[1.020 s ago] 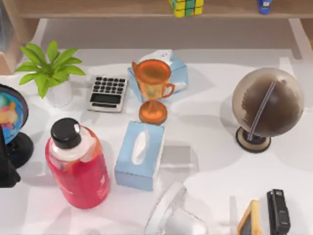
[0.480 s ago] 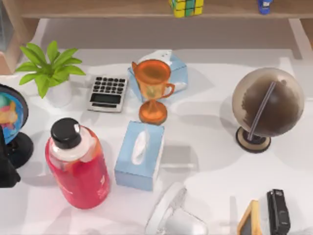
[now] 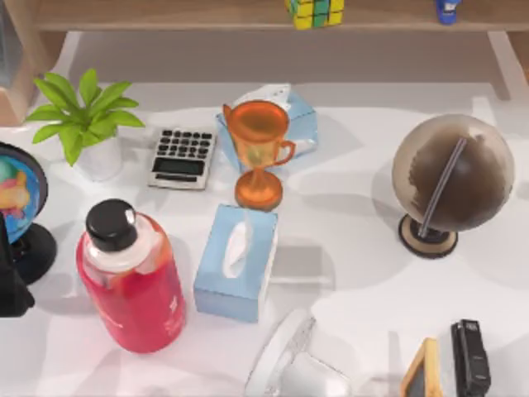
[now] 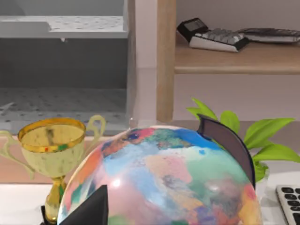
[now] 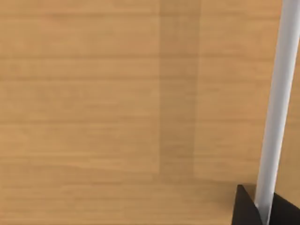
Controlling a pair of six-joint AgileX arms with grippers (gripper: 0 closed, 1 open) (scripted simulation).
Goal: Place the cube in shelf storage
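In the top view almost nothing has changed since the earlier frames: the cube sits on the shelf storage at the far edge, in the same spot as half a second ago, and only the pale shadow patches on the white desk near the front have shifted slightly. A blue object stands on the same board, well to the right of the cube. On the desk, an orange trophy cup stands just in front of one light blue tissue box, and a second tissue box lies nearer the front with a white tissue in its slot. A red bottle with a black cap holds red liquid. A calculator, a potted plant, a brown globe and, at the left edge, a coloured globe stay as they were. The left wrist view shows that coloured globe close up, a golden trophy beside it, and a wooden shelf holding a calculator. The right wrist view shows wood grain and a white bar. How far either gripper's fingers are spread cannot be told.
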